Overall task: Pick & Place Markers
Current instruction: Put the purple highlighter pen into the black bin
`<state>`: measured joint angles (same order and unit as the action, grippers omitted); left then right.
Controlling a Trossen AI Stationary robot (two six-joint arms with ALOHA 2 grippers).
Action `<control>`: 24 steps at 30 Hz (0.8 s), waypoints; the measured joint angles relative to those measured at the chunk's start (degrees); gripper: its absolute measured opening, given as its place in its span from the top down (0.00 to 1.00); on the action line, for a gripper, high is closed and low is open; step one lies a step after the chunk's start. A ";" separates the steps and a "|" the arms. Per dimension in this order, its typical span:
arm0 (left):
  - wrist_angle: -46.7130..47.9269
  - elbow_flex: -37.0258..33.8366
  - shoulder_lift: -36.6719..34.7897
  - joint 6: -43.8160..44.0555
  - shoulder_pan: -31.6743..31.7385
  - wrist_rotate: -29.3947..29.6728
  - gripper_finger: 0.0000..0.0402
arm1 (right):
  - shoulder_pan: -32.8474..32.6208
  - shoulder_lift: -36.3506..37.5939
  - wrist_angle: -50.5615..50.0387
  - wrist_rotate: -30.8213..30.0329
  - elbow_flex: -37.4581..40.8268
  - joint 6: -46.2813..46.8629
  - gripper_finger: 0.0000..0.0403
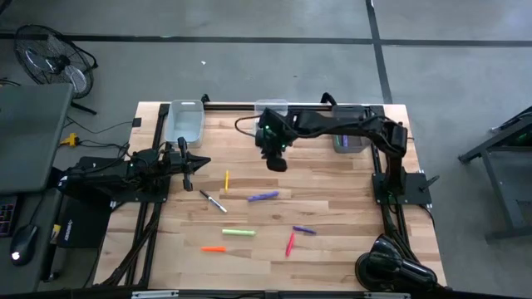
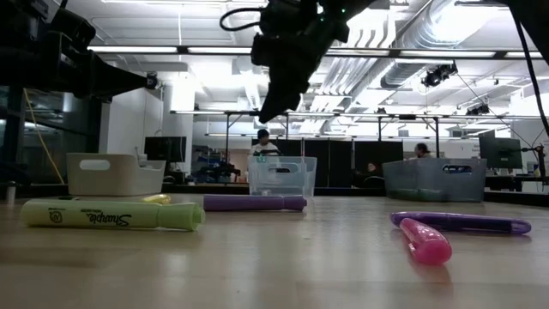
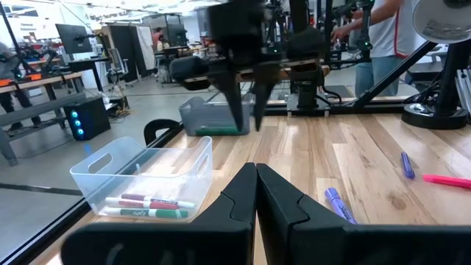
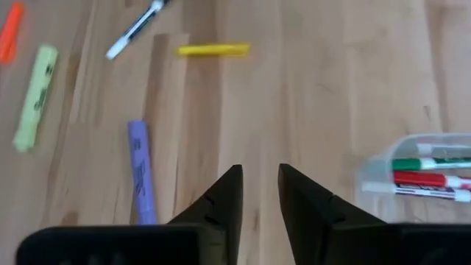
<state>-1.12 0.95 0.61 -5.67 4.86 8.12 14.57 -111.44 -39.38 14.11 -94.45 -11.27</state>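
Observation:
Several markers lie flat on the wooden table: yellow [image 1: 227, 181], black-and-white [image 1: 214, 200], purple [image 1: 263, 197], light green [image 1: 238, 232], orange [image 1: 213, 248], a smaller purple one [image 1: 304, 230] and red [image 1: 290, 243]. More markers [image 4: 423, 177] lie in the clear middle bin [image 1: 271, 108]. My right gripper [image 1: 275, 158] hangs open and empty well above the table, over the bare wood between that bin and the purple marker [image 4: 141, 173]. My left gripper [image 3: 255, 184] is shut and empty at the table's left side, pointing right.
A whitish bin [image 1: 184, 120] stands at the far left, and a grey one [image 1: 349, 141] at the far right under the right arm. Bare wood lies between the bins and the markers. People stand in the room beyond the table.

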 joint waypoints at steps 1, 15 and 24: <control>-0.01 0.00 -0.01 0.00 -0.01 0.00 1.00 | -0.54 0.00 -0.26 -0.01 0.00 -0.93 0.79; -0.01 -0.01 -0.01 0.00 -0.01 -0.04 1.00 | -9.68 -0.43 -3.26 -6.10 0.57 -10.14 0.55; -0.01 0.00 0.01 0.00 0.00 -0.06 1.00 | -13.99 -3.90 -1.59 -6.88 0.59 -2.15 0.55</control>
<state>-1.13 0.95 0.62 -5.67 4.86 8.06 0.58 -115.34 -40.97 7.23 -93.86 -13.42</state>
